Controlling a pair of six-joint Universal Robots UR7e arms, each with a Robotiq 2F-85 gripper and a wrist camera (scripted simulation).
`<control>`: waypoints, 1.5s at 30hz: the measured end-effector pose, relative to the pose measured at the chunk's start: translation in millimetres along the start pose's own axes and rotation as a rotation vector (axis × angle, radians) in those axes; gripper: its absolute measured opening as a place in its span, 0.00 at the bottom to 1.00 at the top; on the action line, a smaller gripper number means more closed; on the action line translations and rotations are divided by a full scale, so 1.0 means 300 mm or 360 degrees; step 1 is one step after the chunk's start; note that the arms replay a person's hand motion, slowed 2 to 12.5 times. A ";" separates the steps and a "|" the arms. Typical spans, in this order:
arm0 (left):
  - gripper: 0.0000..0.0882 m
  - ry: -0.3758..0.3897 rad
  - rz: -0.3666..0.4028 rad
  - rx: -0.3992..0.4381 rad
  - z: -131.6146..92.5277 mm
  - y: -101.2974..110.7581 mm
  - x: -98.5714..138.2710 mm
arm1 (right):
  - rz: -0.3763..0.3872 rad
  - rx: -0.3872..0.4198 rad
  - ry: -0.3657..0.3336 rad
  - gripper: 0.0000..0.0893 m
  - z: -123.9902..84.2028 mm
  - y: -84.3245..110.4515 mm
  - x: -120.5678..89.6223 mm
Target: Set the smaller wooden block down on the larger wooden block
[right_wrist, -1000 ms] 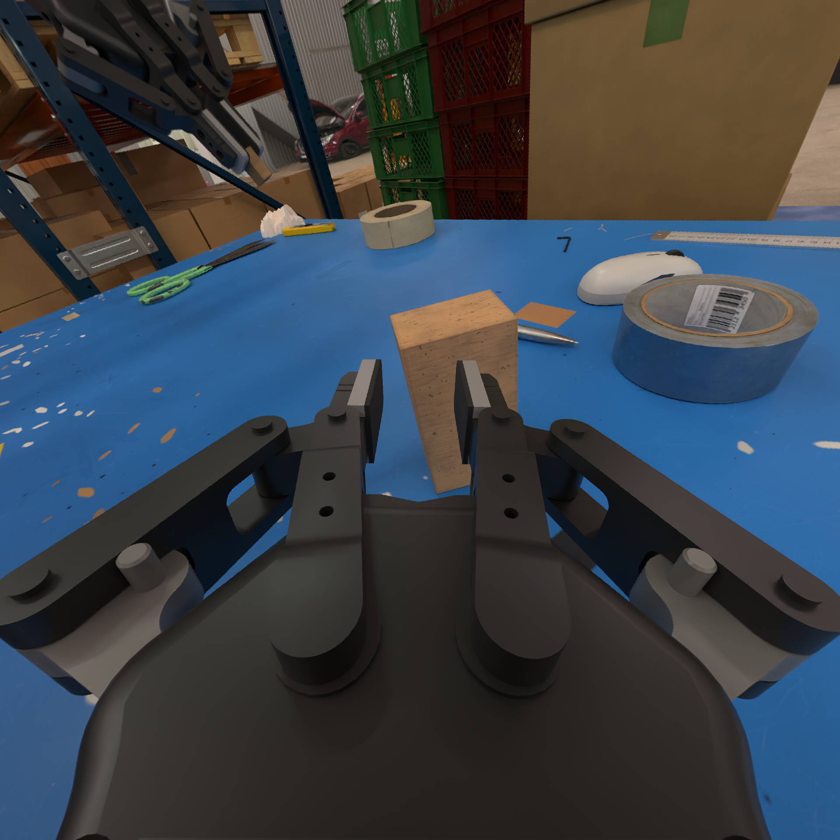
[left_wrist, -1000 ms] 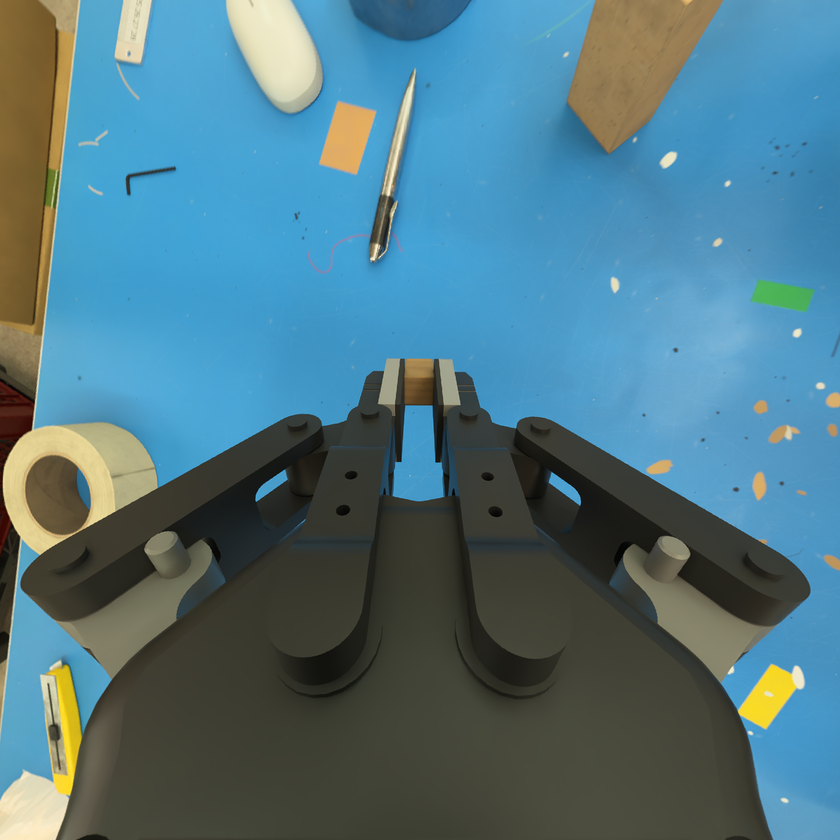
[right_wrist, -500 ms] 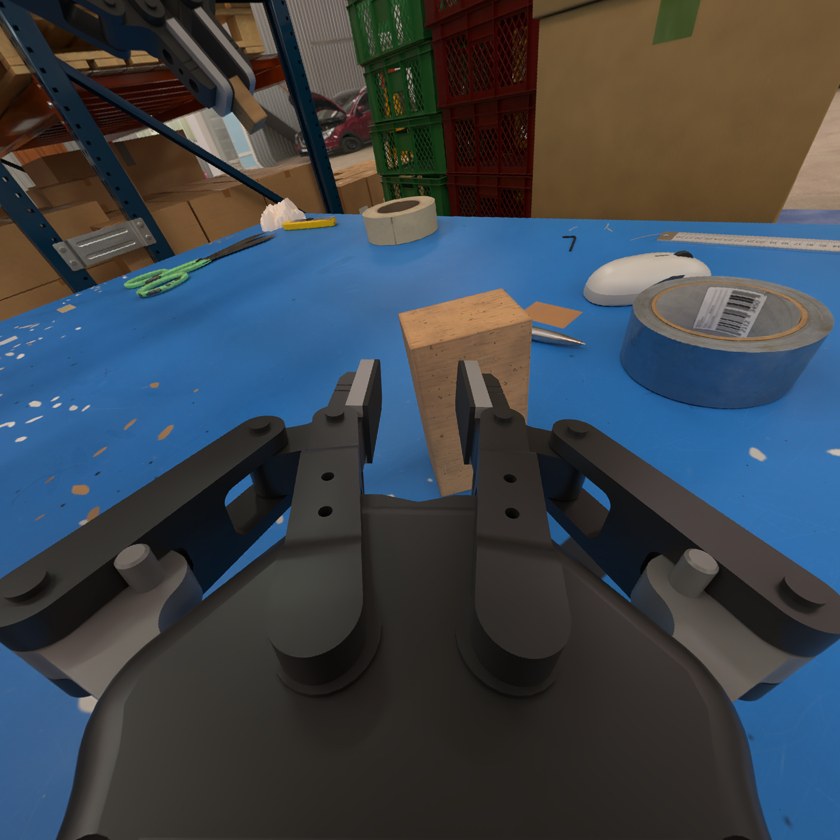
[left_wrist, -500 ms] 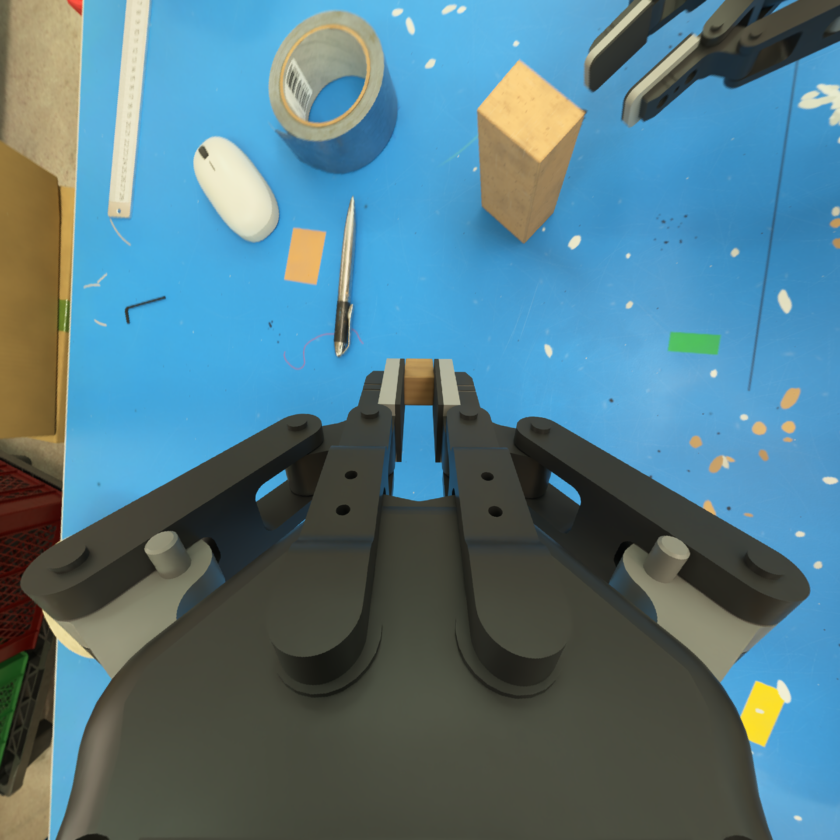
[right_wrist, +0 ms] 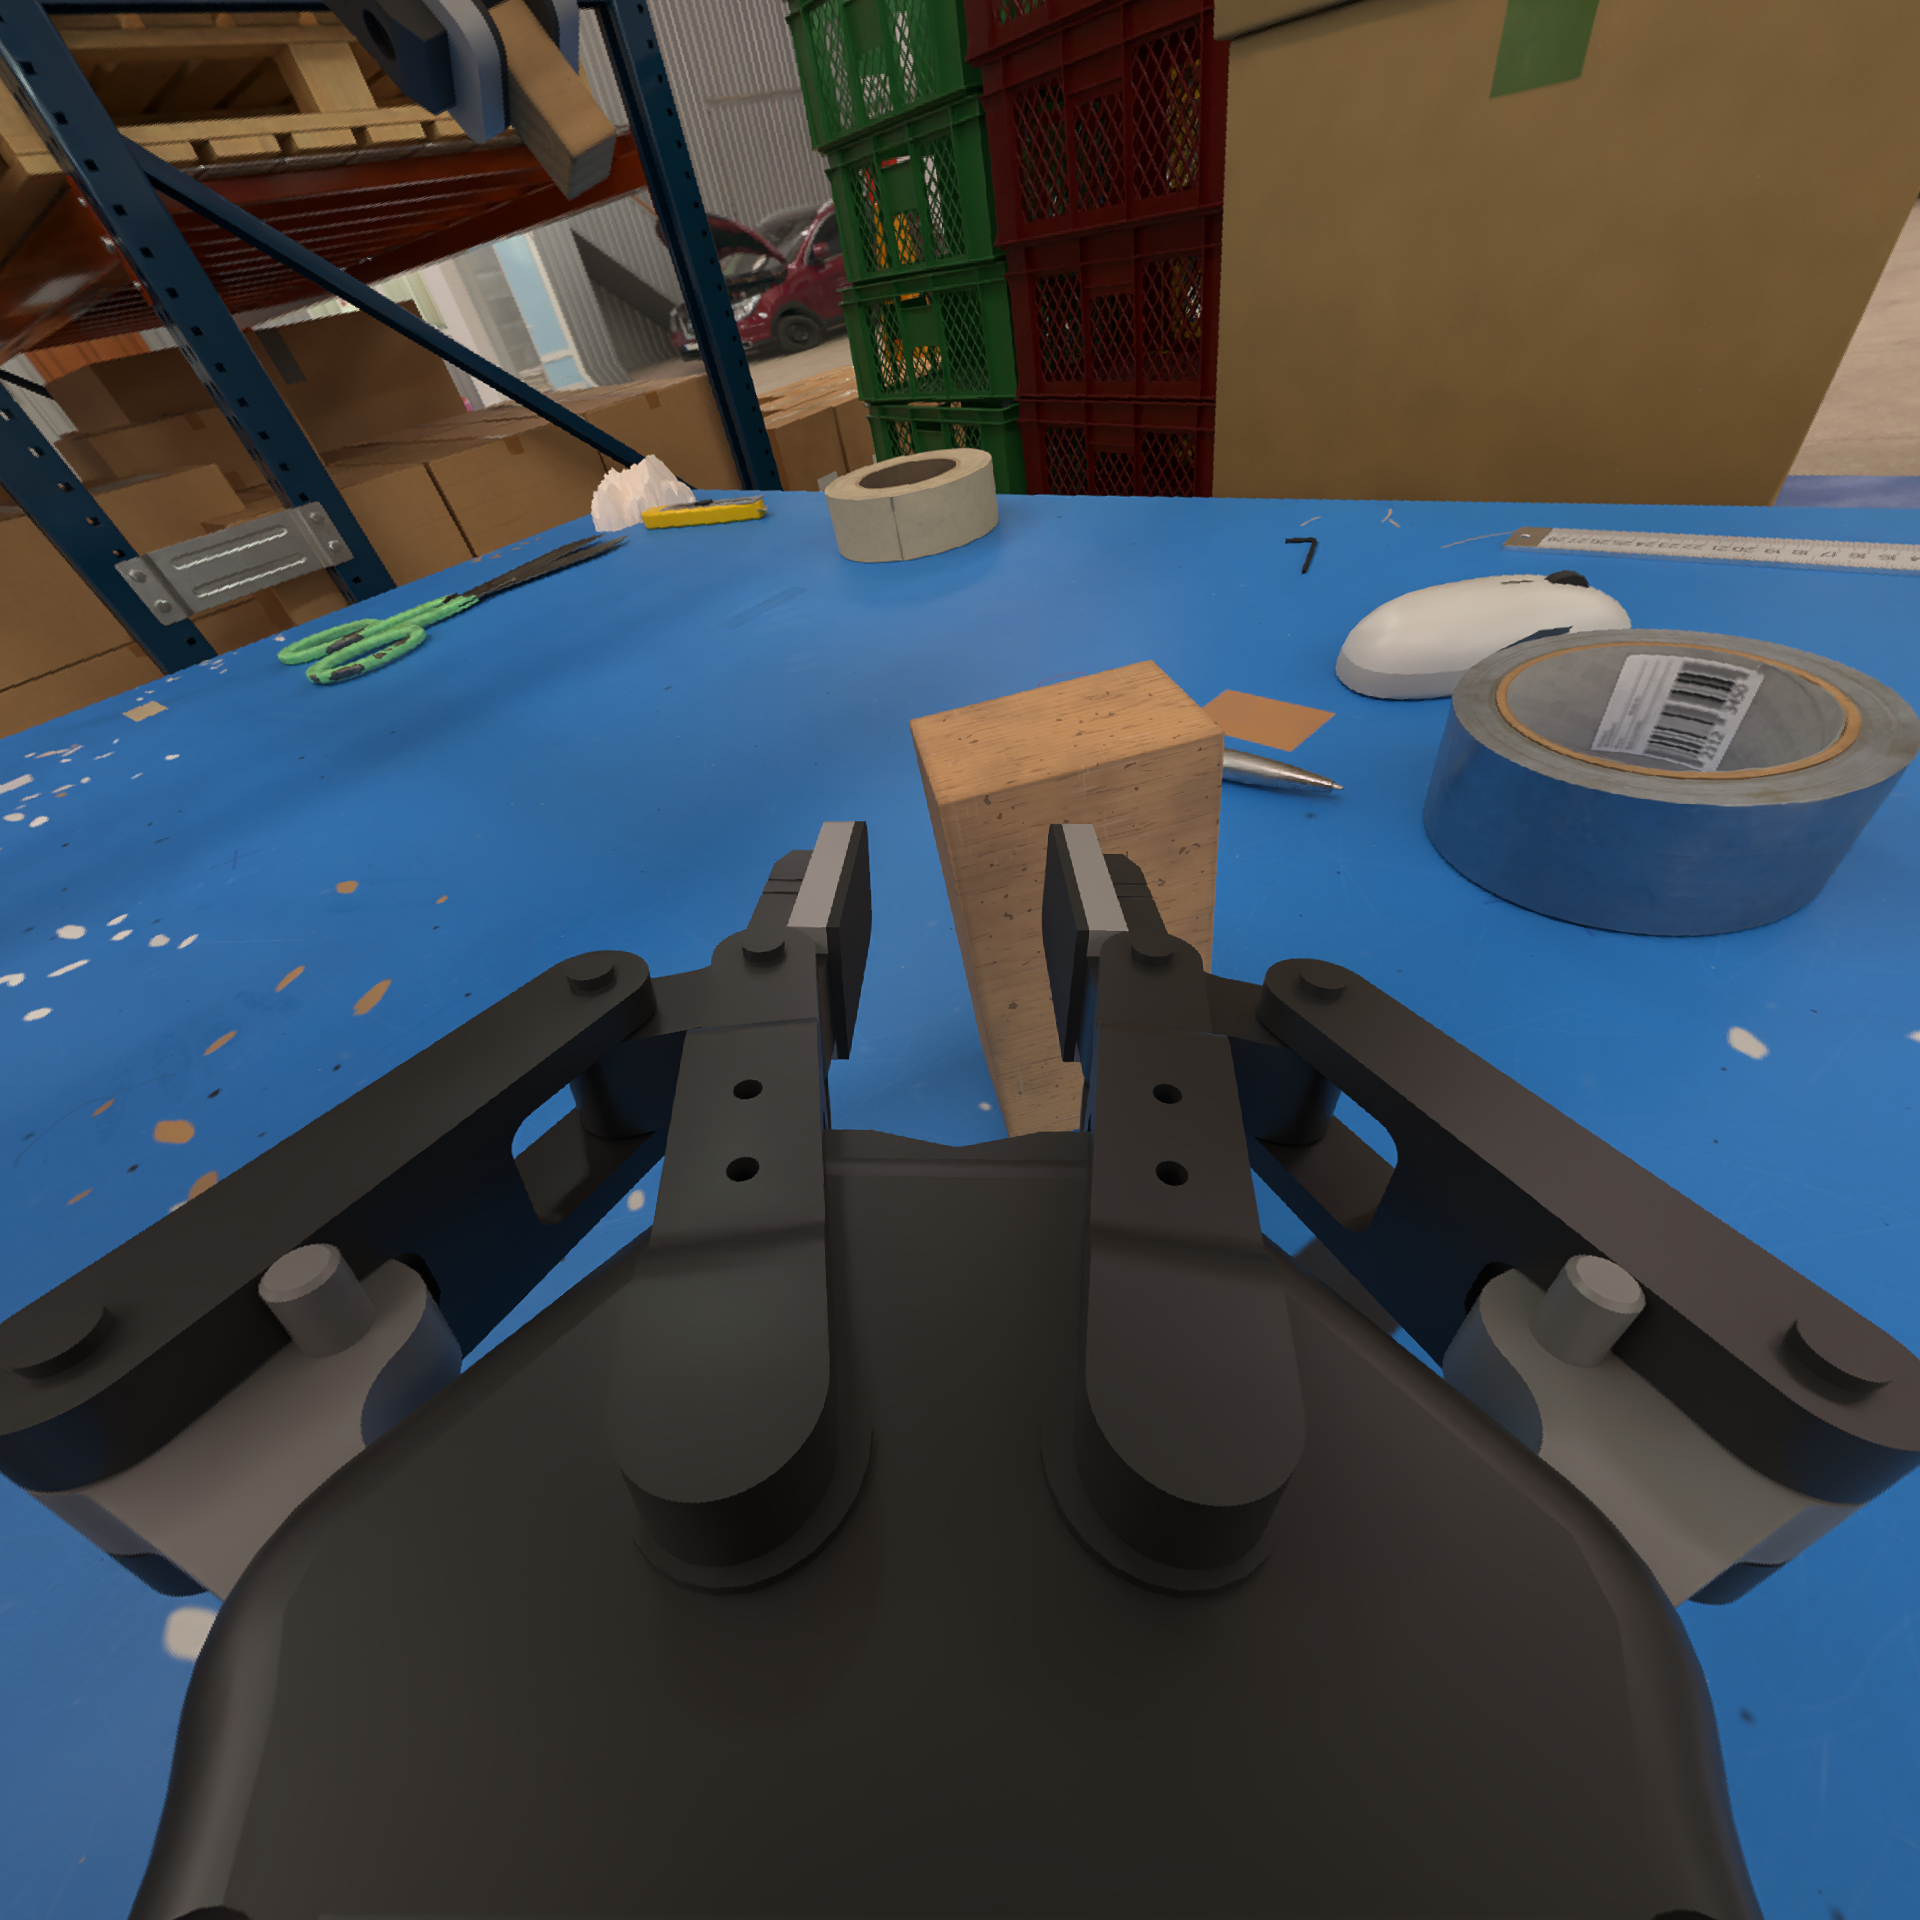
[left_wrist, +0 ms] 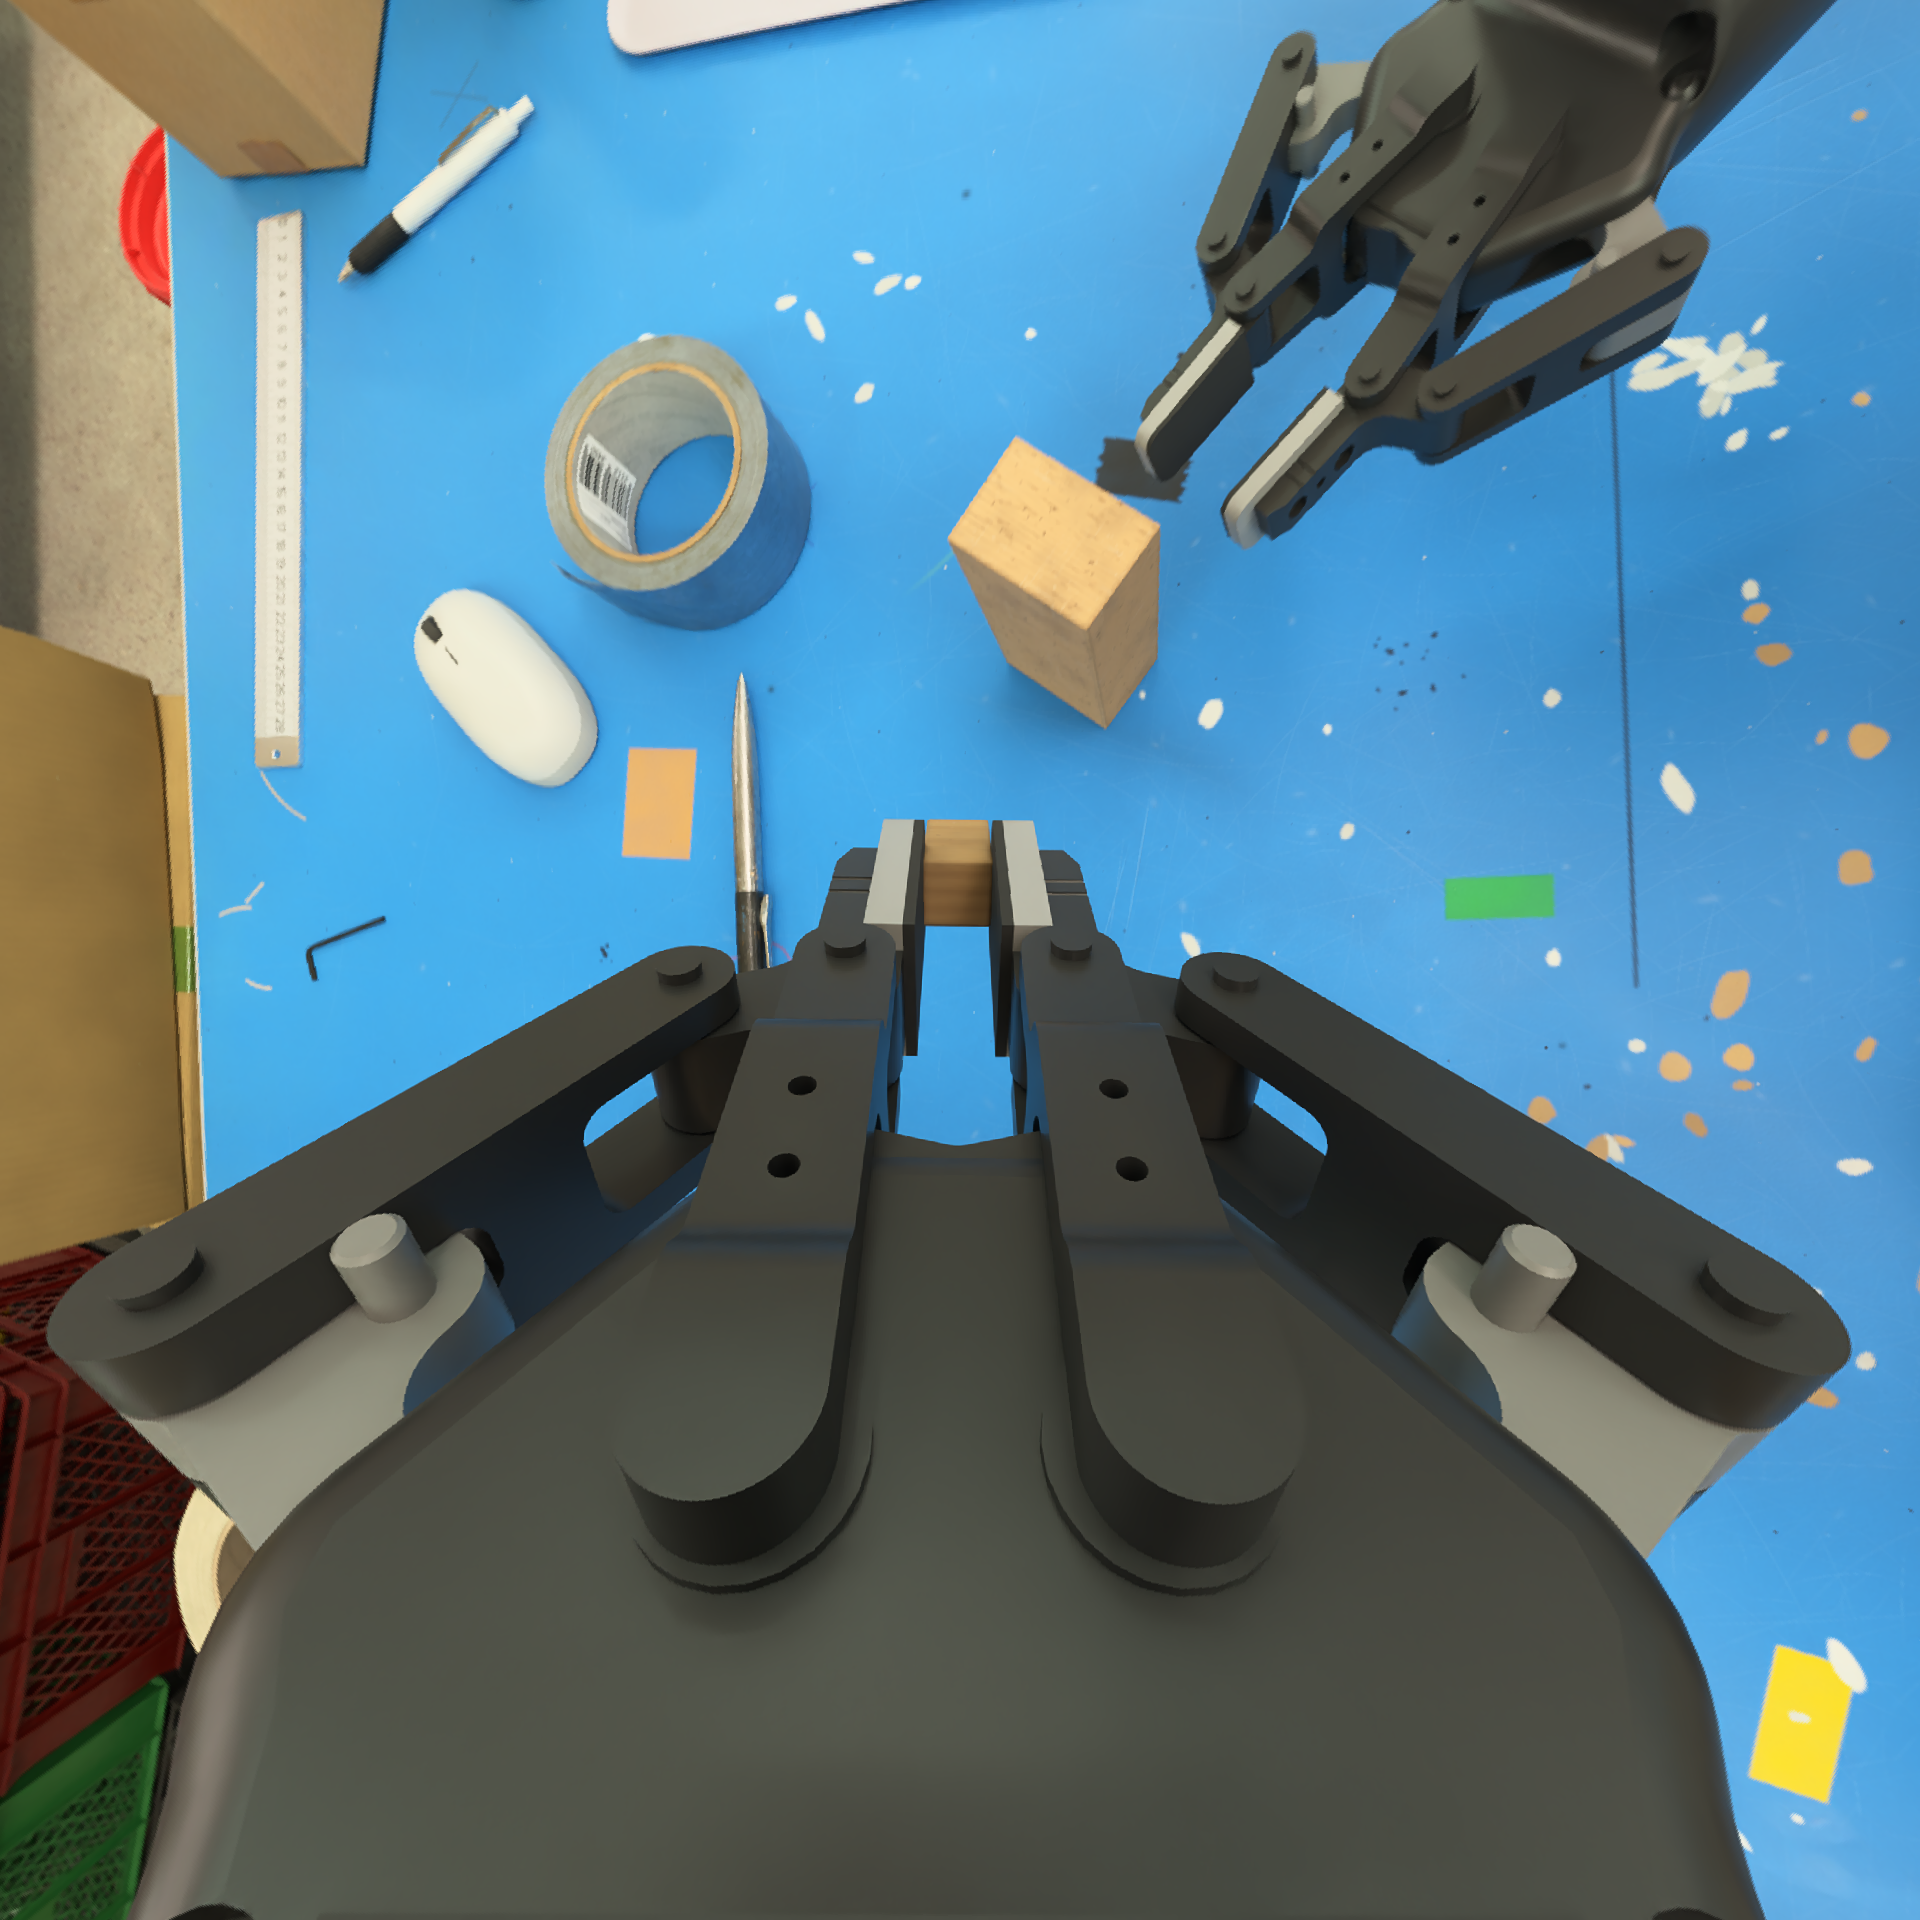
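**High above the table, small block in hand**

Over the blue table (left_wrist: 1299, 831), the left hand (left_wrist: 957, 871) points down, clenched on the smaller wooden block (left_wrist: 957, 873). Low beside the upright larger wooden block (right_wrist: 1070, 831), the right hand (right_wrist: 951, 904) hovers, fingers parted, empty.

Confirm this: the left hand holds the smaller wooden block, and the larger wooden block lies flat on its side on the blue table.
Not quite. The left hand does hold the smaller wooden block, but the larger wooden block stands upright on the blue table, as the right wrist view shows.
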State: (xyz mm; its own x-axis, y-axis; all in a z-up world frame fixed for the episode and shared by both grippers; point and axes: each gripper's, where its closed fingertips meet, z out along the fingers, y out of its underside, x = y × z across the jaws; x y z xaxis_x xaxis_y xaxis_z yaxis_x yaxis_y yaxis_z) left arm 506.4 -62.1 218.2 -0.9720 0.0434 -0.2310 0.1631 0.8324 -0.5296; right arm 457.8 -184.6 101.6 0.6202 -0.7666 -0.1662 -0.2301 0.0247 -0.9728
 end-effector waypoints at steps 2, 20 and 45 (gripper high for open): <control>0.13 0.0008 0.0024 0.0007 0.011 -0.024 0.007 | 0.0003 0.0000 -0.0001 0.34 0.002 0.001 0.000; 0.13 0.0089 0.0162 -0.0005 0.143 -0.184 0.048 | 0.0057 -0.0009 -0.0024 0.35 0.018 0.006 -0.002; 0.13 0.0111 0.0220 -0.0194 0.315 -0.233 0.061 | 0.0054 -0.0019 -0.0055 0.36 0.028 0.011 -0.017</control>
State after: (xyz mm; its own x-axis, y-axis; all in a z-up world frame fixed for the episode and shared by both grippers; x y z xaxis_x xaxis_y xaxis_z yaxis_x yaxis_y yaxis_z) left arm 493.3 -171.7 174.1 -0.9518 0.1965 -0.2355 0.2782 0.8765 -0.3929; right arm 460.1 -175.3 98.0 0.6374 -0.7428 -0.2046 -0.2603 0.0424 -0.9646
